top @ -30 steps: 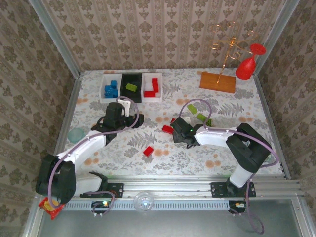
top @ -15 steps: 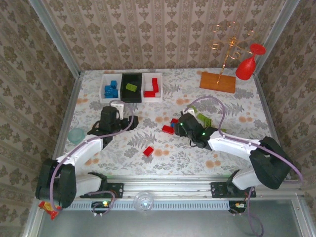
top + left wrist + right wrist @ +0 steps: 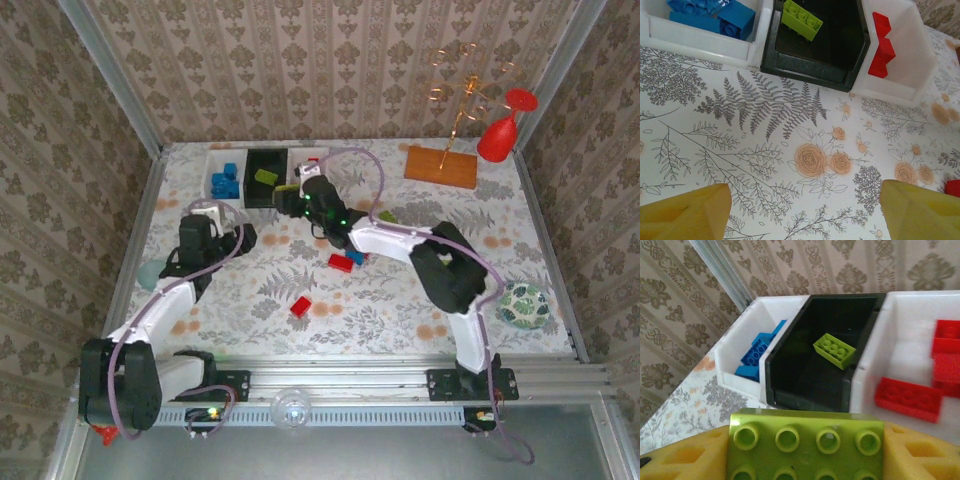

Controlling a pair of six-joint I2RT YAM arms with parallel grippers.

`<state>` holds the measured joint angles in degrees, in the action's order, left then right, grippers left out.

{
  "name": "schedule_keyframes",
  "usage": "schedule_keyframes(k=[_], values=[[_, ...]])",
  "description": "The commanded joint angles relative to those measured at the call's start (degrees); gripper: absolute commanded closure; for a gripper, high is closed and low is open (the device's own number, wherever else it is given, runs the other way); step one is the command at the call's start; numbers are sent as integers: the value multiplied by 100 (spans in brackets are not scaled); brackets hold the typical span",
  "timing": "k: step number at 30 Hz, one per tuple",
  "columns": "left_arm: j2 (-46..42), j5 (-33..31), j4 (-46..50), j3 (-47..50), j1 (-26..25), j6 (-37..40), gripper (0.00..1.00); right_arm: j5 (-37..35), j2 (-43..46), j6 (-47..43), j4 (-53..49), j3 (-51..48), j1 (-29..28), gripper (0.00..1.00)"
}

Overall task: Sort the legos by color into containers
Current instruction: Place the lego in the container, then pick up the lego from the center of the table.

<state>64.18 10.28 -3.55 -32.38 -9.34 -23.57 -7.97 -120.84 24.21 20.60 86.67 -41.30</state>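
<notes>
Right pincer (image 3: 805, 462) clamps lime lego (image 3: 805, 435) crosswise.

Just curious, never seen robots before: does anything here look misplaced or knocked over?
Nothing stands out. Blue bricks, a green brick and red bricks sit in separate containers; three loose red bricks lie on the table.

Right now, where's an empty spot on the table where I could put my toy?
Bare cloth lies on the right, between the wooden stand and the patterned ball, and in front of the bins, ahead of the left gripper. It is crowded mid-table, where loose bricks sit beside the right arm.
</notes>
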Motion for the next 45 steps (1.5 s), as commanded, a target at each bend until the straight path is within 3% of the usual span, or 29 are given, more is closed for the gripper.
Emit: schedule_keyframes(k=[1,9,15,21,25,27,31,38,41,45], values=[[-212,-77,135,43,38,107,20,268,-665,55,-56,892,162,41],[-237,9,115,83,50,142,21,768,-2410,-179,-1354,3527,271,40],[-301,0,126,109,47,161,21,923,-3115,-129,-1777,4699,441,33],[-310,-9,119,118,48,178,20,1693,-3323,123,-1947,5476,609,19],[-351,-17,140,118,44,169,20,1880,-2907,103,-2060,5380,670,16],[-395,21,136,131,48,163,20,1946,-2516,136,-2068,5009,721,16],[-450,267,26,180,-9,153,20,1807,-1096,202,-1516,2953,874,16],[-397,512,12,66,-322,180,21,306,1665,-150,-1899,-802,1076,14],[-292,690,46,-71,-585,308,21,-279,2310,-306,-2617,-1551,1253,12],[-88,756,142,-262,-883,479,21,-316,2600,-624,-3502,-1964,1702,12]])
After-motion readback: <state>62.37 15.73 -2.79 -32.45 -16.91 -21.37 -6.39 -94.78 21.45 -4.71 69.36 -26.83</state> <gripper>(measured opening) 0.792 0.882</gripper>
